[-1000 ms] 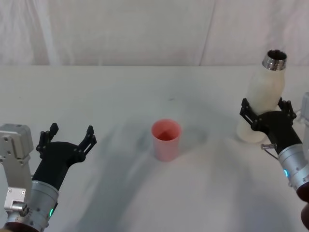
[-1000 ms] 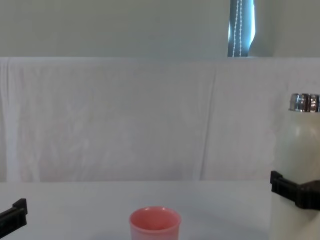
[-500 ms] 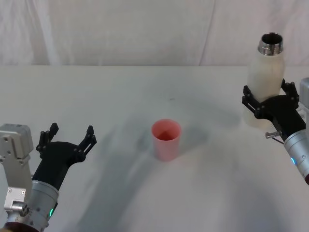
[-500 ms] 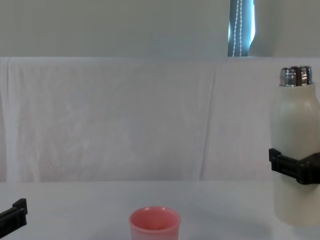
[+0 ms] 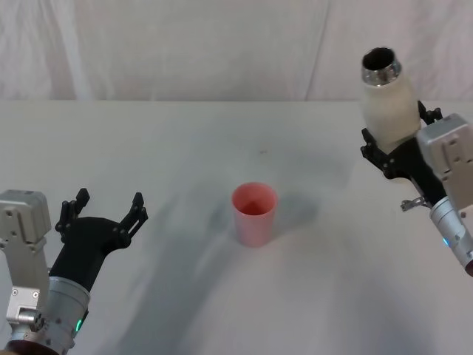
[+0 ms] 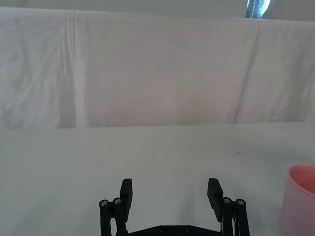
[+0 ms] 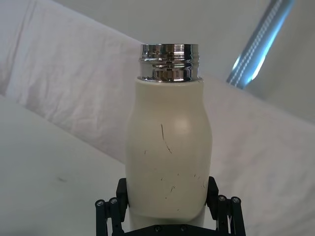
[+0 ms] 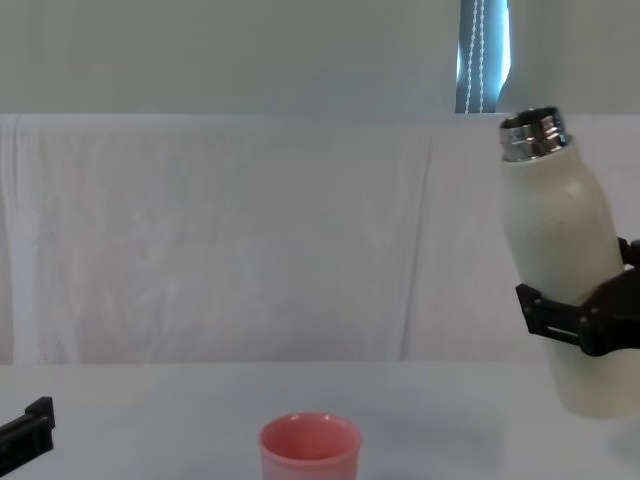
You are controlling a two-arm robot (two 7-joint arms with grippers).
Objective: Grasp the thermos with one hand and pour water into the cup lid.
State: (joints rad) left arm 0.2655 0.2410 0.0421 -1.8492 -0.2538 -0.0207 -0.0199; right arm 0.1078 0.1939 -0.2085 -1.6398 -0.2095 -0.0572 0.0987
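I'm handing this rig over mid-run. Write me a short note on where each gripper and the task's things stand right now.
Right gripper: shut on the thermos, held off the table at the right side, open neck tilted toward the cup lid.
Left gripper: open, holding nothing, parked low at the left.
Cup lid: upright at table centre, untouched.
Done: thermos grasped and lifted.
Left: carry it over the cup lid and tip further; no water is pouring yet.

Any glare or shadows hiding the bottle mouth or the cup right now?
Head view: the cream-white steel-necked thermos has a dark, readable mouth; soft shadows surround the small pink cup. Right wrist view: bright reflections on the neck, mouth unseen, right end effector clamped on it.
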